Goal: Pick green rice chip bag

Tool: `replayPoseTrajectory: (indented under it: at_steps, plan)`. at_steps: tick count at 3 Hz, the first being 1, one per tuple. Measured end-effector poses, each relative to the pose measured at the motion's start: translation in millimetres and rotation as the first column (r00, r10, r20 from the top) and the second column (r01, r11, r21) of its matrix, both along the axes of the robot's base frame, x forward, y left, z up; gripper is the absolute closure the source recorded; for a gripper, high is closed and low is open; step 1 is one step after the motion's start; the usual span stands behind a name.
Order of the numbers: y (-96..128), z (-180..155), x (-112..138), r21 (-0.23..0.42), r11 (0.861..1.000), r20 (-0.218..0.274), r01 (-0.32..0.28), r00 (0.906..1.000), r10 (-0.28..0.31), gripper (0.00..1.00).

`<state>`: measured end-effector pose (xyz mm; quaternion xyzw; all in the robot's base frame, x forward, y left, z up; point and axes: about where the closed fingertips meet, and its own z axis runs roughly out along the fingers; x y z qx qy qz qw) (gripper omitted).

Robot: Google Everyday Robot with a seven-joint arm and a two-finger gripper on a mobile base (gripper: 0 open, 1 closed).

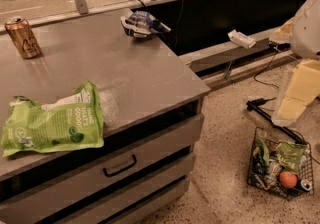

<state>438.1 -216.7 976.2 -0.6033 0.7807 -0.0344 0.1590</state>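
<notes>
The green rice chip bag point(52, 125) lies flat near the front left edge of the grey steel counter point(130, 73). It is crinkled lime-green with white lettering, dark green round marks and a white top edge pointing left. My open gripper partly shows at the right edge, over the floor and well to the right of the counter. Nothing touches the bag.
A gold-brown drink can point(22, 38) stands at the counter's back left. A blue-and-white object point(141, 23) with a black cable lies at the back edge. Drawers point(120, 165) front the counter. A wire basket point(252, 168) of groceries sits on the floor at right.
</notes>
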Motion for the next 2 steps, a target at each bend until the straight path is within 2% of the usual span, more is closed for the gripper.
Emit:
replayPoseTrajectory:
  at_steps: [1,2]
  plan:
    - [0.0,0.0,0.0,0.0,1.0,0.0,0.0,1.0,0.0,0.0]
    - [10.0,3.4,1.3,-0.006,1.0,0.007,-0.021,0.9998,0.021,0.0]
